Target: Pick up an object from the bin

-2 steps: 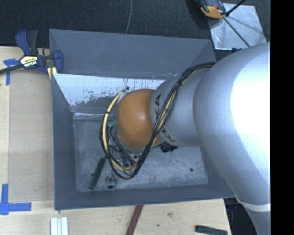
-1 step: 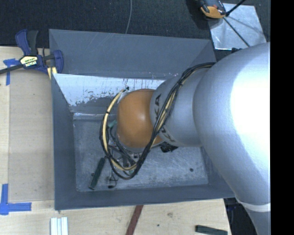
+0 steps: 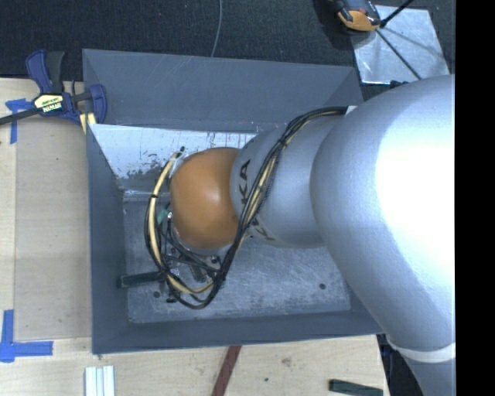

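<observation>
1. Target: no loose thing is plainly identifiable. A dark bar lies at near left on the floor of the bin. I cannot tell whether it is an object or part of me.
2. My gripper sits low over the floor, just right of the dark bar, beneath my orange cover and cables. I cannot tell how far it is open or whether it grips anything.
3. The floor to the right looks bare.
4. Progress, as judged: reach made; a confirmed grasp and the lift are left.

An orange-and-black object sits at top, a dark stick at bottom right.
</observation>
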Robot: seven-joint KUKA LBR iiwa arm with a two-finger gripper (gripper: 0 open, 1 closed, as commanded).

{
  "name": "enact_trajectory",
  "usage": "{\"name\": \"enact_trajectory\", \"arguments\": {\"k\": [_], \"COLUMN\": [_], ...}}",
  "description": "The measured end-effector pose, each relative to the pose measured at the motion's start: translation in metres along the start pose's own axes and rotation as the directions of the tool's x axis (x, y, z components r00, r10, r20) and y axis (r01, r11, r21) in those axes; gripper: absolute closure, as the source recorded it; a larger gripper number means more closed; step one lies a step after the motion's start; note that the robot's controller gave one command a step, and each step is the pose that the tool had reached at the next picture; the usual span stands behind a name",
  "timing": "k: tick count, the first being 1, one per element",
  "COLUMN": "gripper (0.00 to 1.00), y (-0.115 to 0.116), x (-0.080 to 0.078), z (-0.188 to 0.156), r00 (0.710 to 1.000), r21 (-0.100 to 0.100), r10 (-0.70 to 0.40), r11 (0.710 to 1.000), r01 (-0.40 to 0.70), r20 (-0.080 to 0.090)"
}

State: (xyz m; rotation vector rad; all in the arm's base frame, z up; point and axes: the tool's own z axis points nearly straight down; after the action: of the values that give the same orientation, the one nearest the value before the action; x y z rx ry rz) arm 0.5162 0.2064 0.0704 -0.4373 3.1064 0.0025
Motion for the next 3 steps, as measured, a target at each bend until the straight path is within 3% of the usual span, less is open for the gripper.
{"name": "enact_trajectory", "arguments": {"k": [1,2,3], "gripper": [1.00,1.00,1.00], "y": [0.000,0.003,0.003], "x": [0.000,-0.017,-0.017], "z": [0.000,-0.118,-0.118], "r00": [1.000,0.999,0.999], "r21": [0.000,0.000,0.001], "r10": [0.001,-0.036,-0.035], "r11": [1.000,0.999,0.999], "r01": [-0.001,0.036,0.035], "r20": [0.000,-0.002,-0.002]}}
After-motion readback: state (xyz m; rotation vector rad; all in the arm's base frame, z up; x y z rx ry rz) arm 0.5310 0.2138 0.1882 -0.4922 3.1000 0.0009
